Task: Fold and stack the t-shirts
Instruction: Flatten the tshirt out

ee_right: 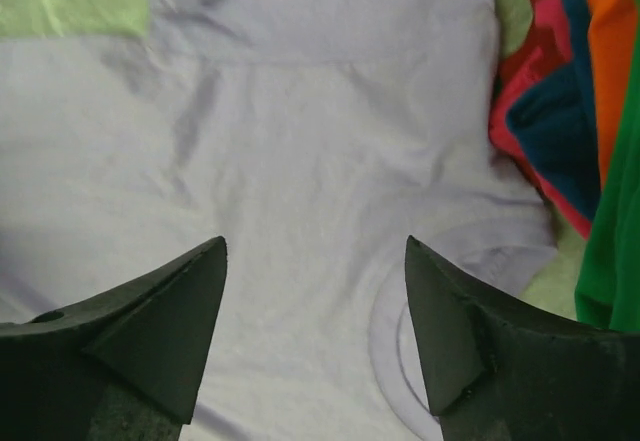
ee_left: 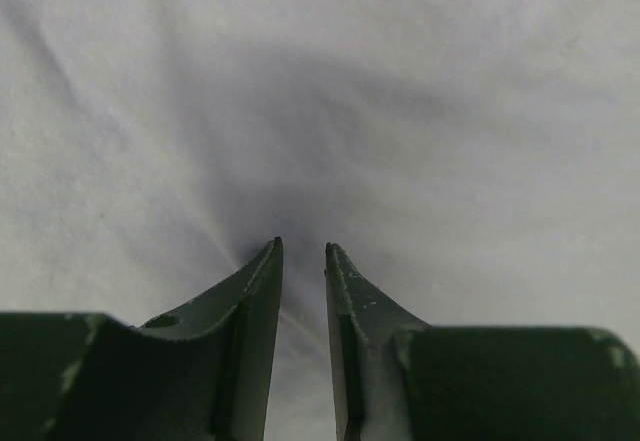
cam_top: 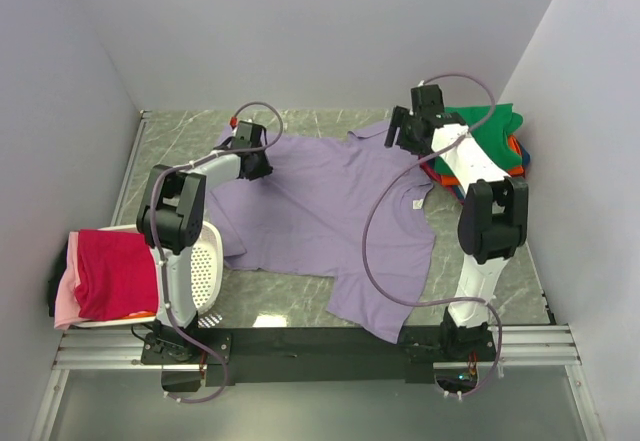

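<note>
White perforated plastic basket [cam_top: 205, 261] at near left of grey marbled desk [cam_top: 300, 306]. Magenta-red cloth t-shirt [cam_top: 110, 271] draped over its left rim, pink cloth t-shirt [cam_top: 65, 306] beneath. Lavender-purple short-sleeved collared t-shirt [cam_top: 330, 201] spread mid-desk, collar toward right side. Left pincer [ee_left: 303, 249] over its body toward the hem, tips nearly together, just above lavender cloth, creases converging on tips. Right pincer [ee_right: 315, 246] spread wide above collar area, holding nothing. Far right corner: green cloth t-shirt [cam_top: 490, 121] atop heap with orange cloth t-shirt [ee_right: 610, 41] and blue cloth t-shirt [ee_right: 555, 121].

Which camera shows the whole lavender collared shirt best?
Top external: the lavender collared cloth shirt lies spread out, outline mostly visible. Left wrist shows only close-up fabric; right wrist, just one section.
</note>
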You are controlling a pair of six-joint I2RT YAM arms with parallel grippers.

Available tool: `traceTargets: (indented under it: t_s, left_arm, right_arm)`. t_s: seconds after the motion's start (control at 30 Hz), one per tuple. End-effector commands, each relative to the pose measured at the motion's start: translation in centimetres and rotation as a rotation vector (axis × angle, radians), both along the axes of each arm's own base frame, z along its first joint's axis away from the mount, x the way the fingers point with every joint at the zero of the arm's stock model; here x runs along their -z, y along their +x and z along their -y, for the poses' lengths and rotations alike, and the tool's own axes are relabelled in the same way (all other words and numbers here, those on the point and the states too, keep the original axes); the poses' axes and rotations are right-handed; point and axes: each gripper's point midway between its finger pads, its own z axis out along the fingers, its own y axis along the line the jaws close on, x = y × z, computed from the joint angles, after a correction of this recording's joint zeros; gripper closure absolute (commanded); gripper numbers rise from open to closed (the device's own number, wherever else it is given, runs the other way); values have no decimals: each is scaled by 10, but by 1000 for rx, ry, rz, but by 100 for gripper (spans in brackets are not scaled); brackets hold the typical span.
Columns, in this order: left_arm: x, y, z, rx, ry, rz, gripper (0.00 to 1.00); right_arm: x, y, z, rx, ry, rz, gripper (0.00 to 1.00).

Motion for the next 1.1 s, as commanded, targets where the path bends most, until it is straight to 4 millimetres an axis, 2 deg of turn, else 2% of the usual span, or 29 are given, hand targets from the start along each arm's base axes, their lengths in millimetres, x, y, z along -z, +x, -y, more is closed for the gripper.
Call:
traceTargets:
  t_s: [0.0,0.2,0.4,0.47,0.77,1.0,1.03,1.07]
  left_arm:
    - [-39,-4,13,33,-9,77,70]
    - [-40,-19,23,55,-15,74,70]
    - [-33,-29,28,63,-14,58,70]
    - [-29,-30,26,60,-7,50,70]
    - [-17,-35,21,55,19,24,70]
    - [-14,-37,22,59,13,15,70]
    - [-15,-36,23,60,11,16,70]
    - [-11,-37,23,60,15,6,70]
  right_arm:
    - [26,-16,1,-10,-30,-45,23]
    - [50,-30,-2,-9,-32,-105,27]
    - [71,-23,-5,-5,-28,-148,27]
    - [78,-16,-6,0,-40,-168,28]
    - [108,-6,-15,-3,-83,-256,28]
    - [111,1,-11,-5,-123,-317,31]
    - [105,8,-13,-12,-117,-303,32]
    - [114,7,-14,-14,-119,-327,32]
